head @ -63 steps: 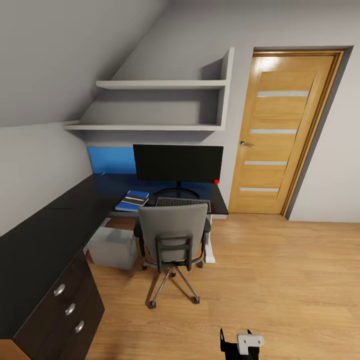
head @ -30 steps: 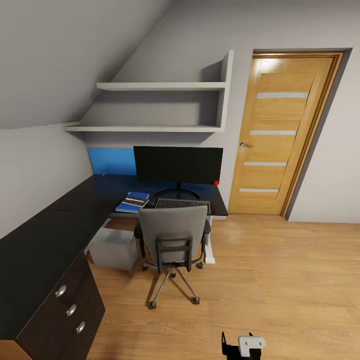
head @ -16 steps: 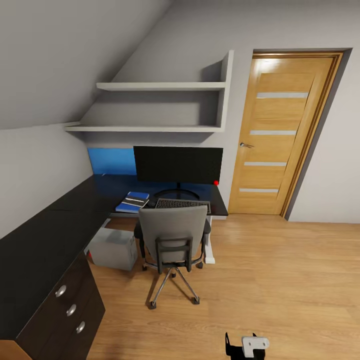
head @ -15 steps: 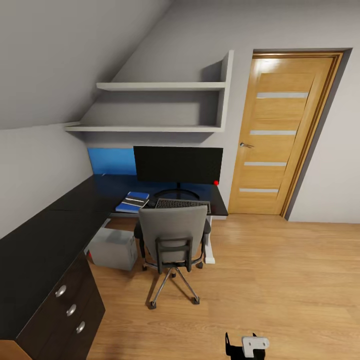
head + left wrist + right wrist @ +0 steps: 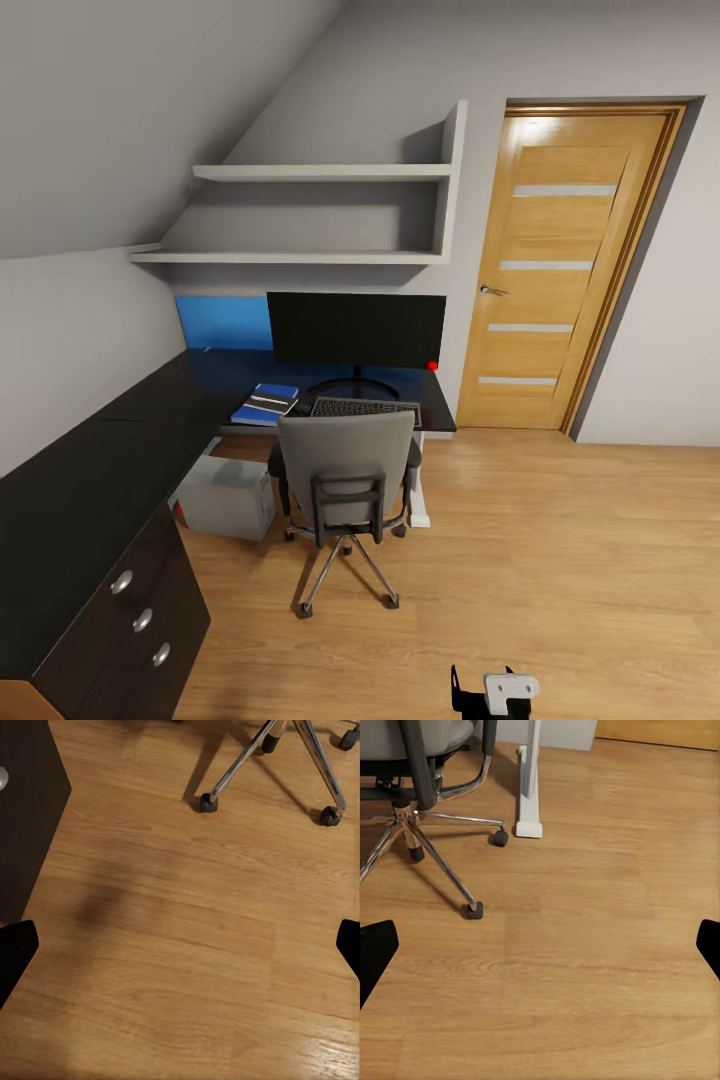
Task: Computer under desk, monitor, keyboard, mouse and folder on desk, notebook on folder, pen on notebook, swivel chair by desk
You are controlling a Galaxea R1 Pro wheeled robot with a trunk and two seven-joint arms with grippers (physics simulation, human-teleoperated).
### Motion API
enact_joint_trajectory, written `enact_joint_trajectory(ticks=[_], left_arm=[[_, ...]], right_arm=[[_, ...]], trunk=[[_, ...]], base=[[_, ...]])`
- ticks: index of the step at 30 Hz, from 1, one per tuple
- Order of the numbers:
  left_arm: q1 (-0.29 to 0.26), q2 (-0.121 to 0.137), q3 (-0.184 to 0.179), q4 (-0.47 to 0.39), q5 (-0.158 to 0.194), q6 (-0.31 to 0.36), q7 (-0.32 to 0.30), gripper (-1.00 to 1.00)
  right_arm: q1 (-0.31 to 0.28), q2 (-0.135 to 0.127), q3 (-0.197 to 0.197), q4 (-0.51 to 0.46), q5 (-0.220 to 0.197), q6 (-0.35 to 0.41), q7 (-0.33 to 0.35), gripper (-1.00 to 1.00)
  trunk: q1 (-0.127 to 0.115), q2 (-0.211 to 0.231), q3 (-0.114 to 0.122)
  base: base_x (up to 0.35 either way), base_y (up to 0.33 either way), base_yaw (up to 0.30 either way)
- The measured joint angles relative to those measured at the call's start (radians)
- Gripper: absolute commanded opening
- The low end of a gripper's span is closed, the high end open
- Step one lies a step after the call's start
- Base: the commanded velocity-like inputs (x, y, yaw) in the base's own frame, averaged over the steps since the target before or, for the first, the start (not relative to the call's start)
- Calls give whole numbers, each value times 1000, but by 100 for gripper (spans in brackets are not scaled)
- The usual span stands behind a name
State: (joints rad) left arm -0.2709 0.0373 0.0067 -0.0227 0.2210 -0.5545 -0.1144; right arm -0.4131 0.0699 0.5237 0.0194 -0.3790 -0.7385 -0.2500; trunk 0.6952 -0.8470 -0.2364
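Note:
The monitor (image 5: 355,328) stands on the black desk (image 5: 150,420), with the keyboard (image 5: 365,406) in front of it. Left of the keyboard lies the blue folder (image 5: 256,411), carrying a dark band, which may be the notebook, and a slim whitish pen (image 5: 268,398). The mouse is hidden. The grey computer (image 5: 228,495) sits under the desk. The swivel chair (image 5: 347,470) is pushed up to the desk, its back towards me. My left gripper (image 5: 180,952) and right gripper (image 5: 540,945) hang open over bare floor, and the right arm's end (image 5: 492,690) is at the head view's lower edge.
A wooden door (image 5: 560,270) is shut right of the desk, and white wall shelves (image 5: 320,215) hang above it. Drawers with silver knobs (image 5: 140,620) stand near left. The chair's chrome base (image 5: 262,757) and the desk's white pedestal foot (image 5: 529,791) are close ahead.
The camera tipped slightly early on, so the whole picture shifted down a little. The right arm's end slid a little to the right. Nothing has moved in the last half second.

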Motion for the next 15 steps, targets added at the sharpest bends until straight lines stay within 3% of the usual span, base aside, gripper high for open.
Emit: enact_joint_trajectory(ticks=[15], left_arm=[[0, -4, 0, 0, 0, 0, 1, 100]], right_arm=[[0, 0, 0, 0, 0, 0, 0, 100]], trunk=[[0, 0, 0]], base=[[0, 0, 0]])
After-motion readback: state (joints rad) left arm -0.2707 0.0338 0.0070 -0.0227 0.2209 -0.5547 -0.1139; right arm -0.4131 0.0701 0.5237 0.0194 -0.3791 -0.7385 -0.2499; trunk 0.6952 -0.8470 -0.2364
